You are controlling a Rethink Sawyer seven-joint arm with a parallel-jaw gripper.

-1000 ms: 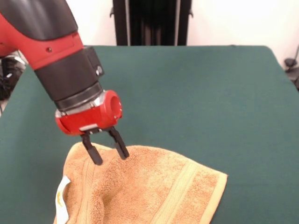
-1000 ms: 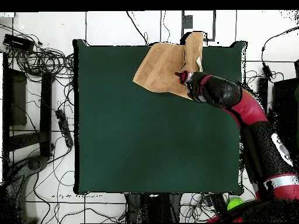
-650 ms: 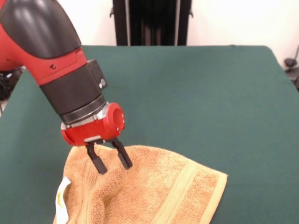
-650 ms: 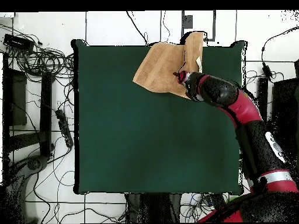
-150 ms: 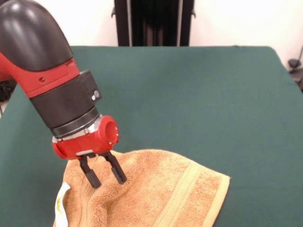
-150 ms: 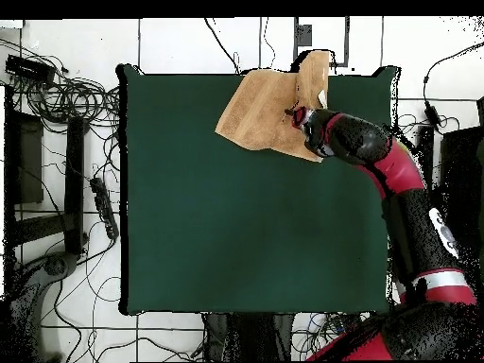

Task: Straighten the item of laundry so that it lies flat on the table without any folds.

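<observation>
Red and black arm (image 5: 42, 75), silver ring, red wrist block, two black pincer (image 5: 106, 176) fingers (image 5: 116, 170)

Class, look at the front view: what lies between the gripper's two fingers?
A raised ridge of the towel sits between the open fingers of the gripper; nothing else.

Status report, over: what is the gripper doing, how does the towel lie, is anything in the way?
Gripper open, fingertips down on the towel. Towel rumpled, partly over the table edge. Nothing in the way.
</observation>
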